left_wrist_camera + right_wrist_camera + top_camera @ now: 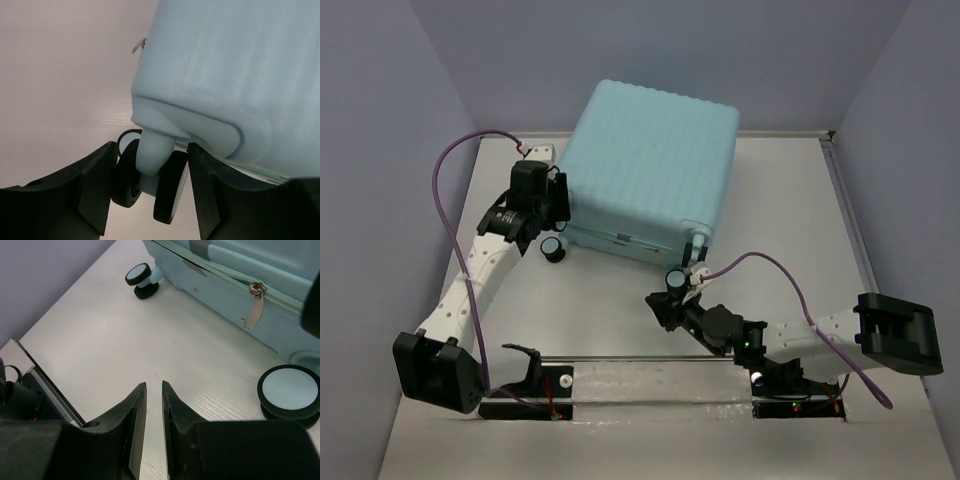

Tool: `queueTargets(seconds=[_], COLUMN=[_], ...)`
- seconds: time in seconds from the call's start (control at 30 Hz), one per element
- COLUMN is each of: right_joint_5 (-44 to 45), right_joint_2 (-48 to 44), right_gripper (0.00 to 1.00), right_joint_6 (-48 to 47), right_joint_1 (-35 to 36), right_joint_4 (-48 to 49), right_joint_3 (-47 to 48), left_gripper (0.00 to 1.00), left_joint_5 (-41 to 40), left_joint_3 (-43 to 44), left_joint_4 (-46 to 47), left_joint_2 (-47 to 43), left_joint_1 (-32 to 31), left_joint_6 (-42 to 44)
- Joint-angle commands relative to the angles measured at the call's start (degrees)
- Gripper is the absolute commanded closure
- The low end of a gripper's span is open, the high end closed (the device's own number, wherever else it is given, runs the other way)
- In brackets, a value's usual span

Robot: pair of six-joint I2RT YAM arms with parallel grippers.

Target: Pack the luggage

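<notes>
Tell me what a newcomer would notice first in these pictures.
The large pale aqua ribbed hard-shell suitcase lies flat at the far centre of the table. The left gripper straddles one black-and-white caster wheel. The right gripper hovers empty, jaws slightly apart, beside another wheel.

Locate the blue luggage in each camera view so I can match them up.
Top external: luggage at upper centre, lying flat.
Left wrist: fills the upper right, one corner close.
Right wrist: across the top right, zipper showing.
Shared landmark: its caster wheels, visible in all three.
</notes>
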Motion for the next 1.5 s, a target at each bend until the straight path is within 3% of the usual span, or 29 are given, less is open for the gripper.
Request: queueTargets(seconds=[0.0, 0.1, 0.13, 0.17, 0.33, 0.53, 0.6, 0.63, 0.7, 0.73, 0.8, 1.0, 1.13, 1.2, 1.47], right_joint_5=[1.6, 2.3, 1.7, 0.8, -1.1, -3.2, -3.4, -3.6, -3.5, -4.4, -5.8, -7.4, -9.4, -12.4, -7.9], right_joint_2=[-3.5, -6.6, -7.8, -9.9, -14.5, -13.4, -12.5, -12.2, -11.2, -11.0, -11.2, -12.9, -15.4, -16.3, -20.1], right_gripper=[0.75, 0.74, 0.73, 0.71, 0.65, 0.61, 0.61, 0.61, 0.61, 0.61, 0.61, 0.61, 0.6, 0.55, 0.47], right_joint_6=[1.7, 2.8, 3.2, 3.5, 2.5, 2.3, 2.3, 2.4, 2.4, 2.8, 3.1, 2.2, 1.0, -1.1, 1.2], right_joint_1=[-0.7, -2.6, -3.4, -5.4, -7.5, -7.5, -7.5, -7.5, -8.3, -8.9, -11.2, -17.1, -22.3, -24.4, -27.3], right_joint_4=[-3.5, -9.5, -11.5, -16.5, -24.0, -26.7, -26.7, -26.7, -26.8, -26.7, -27.6, -33.5, -36.6, -37.0, -41.6], right_joint_3=[-0.3, -0.2, 0.1, 0.7, 4.8, 7.2, 7.6, 7.7, 8.1, 8.0, 8.3, 10.6, 10.9, 10.8, 7.2], left_gripper=[0.54, 0.57, 0.4, 0.31, 0.14, 0.1, 0.14, 0.2, 0.53, 0.79, 0.94, 0.94, 0.94, 0.94, 0.94], left_joint_5=[2.8, 3.9, 4.4, 4.6, 4.8, 5.6, 6.3, 6.1, 6.6, 7.5, 10.1, 21.5, 20.6, 23.2, 27.4], left_joint_3=[2.4, 1.7, 1.3, 0.7, -1.6, -3.3, -3.7, -3.7, -2.4, -2.1, -2.2, -9.8, -14.1, -18.2, -23.1], left_joint_4=[1.0, 1.1, 1.1, 1.1, 0.9, 0.3, 0.7, 1.1, 1.6, 1.8, 2.8, 10.0, 11.4, 14.8, 17.5], left_joint_2=[2.3, 2.8, 2.8, 2.8, 1.9, -0.4, -1.0, -1.0, -0.1, 0.1, 0.3, -4.9, -10.0, -13.6, -23.8], left_joint_1=[0.1, 0.2, 0.2, 0.2, 0.2, 0.2, 0.2, 0.2, 0.3, 0.3, 0.3, -1.5, -9.2, -12.3, -18.4], left_joint_6=[0.6, 0.1, -0.1, -0.5, -1.4, -1.5, -1.3, -1.2, -1.1, -1.1, -1.3, -4.8, -7.9, -11.3, -16.4])
